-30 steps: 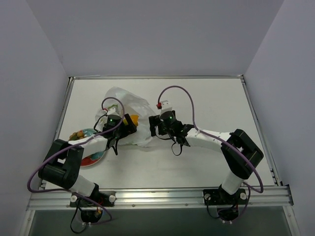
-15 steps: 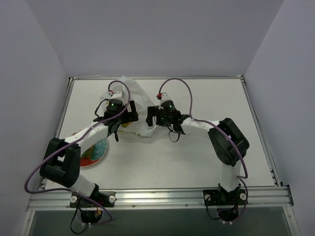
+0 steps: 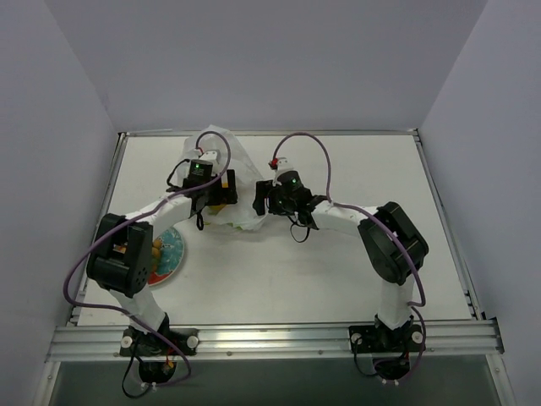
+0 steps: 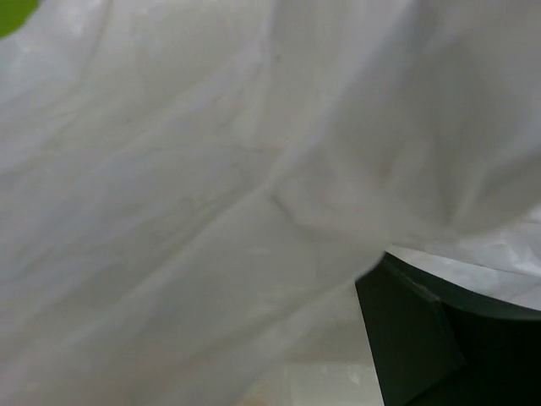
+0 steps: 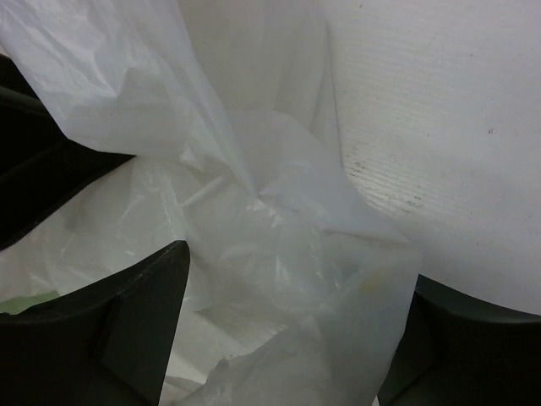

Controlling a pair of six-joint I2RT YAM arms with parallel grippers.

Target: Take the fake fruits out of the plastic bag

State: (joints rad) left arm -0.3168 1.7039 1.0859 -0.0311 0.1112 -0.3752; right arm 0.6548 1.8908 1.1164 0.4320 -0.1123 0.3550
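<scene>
The white crinkled plastic bag (image 3: 230, 165) lies bunched at the back middle of the table, between my two grippers. My left gripper (image 3: 218, 193) is pushed into its left side. In the left wrist view the bag (image 4: 211, 186) drapes over everything, leaving only one dark finger (image 4: 439, 338) showing, plus a lime green patch (image 4: 13, 13) in the top corner. A yellow-orange strip (image 3: 226, 181) shows beside the left gripper. My right gripper (image 3: 264, 200) is open, with its fingers wide apart around a fold of the bag (image 5: 287, 279). A yellow fruit (image 3: 157, 246) lies on the plate.
The round blue-and-red plate (image 3: 173, 260) sits at the left, partly under my left arm. Bare white table (image 5: 439, 127) lies to the right of the bag. Raised rails border the table on all sides.
My left gripper has moved toward the back of the table. The bag has bunched up and risen toward the back with it. My right arm has folded in, and its gripper has stayed at the bag's right side.
</scene>
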